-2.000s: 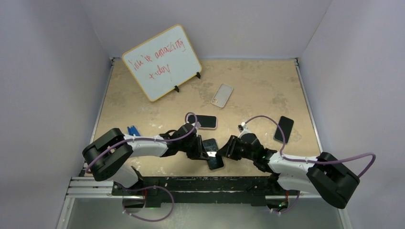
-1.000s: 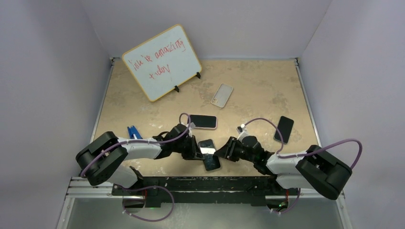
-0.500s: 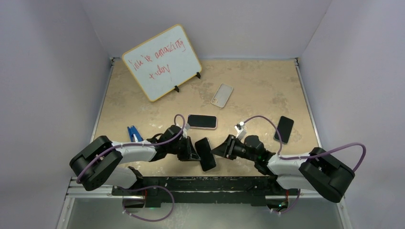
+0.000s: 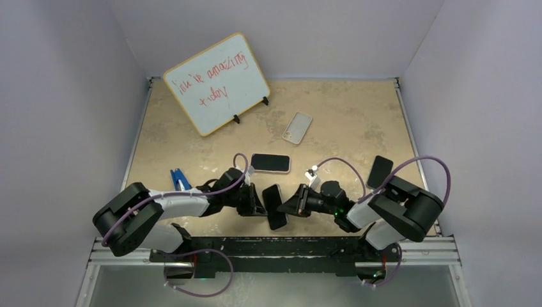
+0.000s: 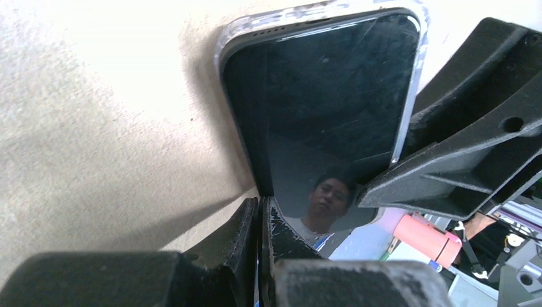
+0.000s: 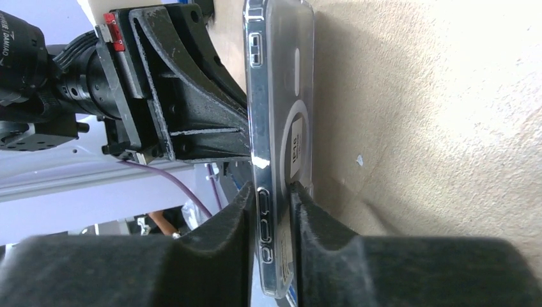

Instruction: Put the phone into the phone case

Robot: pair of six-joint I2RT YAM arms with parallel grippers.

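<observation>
Still held tilted above the bench [image 4: 345, 121]: phone [image 4: 275, 206]; right arm folded in closer.
Left gripper [image 4: 261, 204] pinched shut on one long edge of phone; right gripper [image 4: 289, 206] clamped on clear case [image 6: 281, 128] at the opposite edge. Case rim wraps phone's far end; seating likely near done, final squeeze pending.

Top view: fixed, high, behind arm bases; faces down and forward. Takes in whole table [image 4: 345, 121]; phone [image 4: 275, 206] small, near centre; whiteboard [image 4: 216, 83] well behind phone.
Left wrist view: very near, looks along left gripper [image 5: 261, 217] onto phone screen.
Right wrist view: very near, looks along right gripper [image 6: 268, 211] at phone edge and back.
Shared: phone in all three. Wrist views face each other across phone; each catches other gripper.
</observation>
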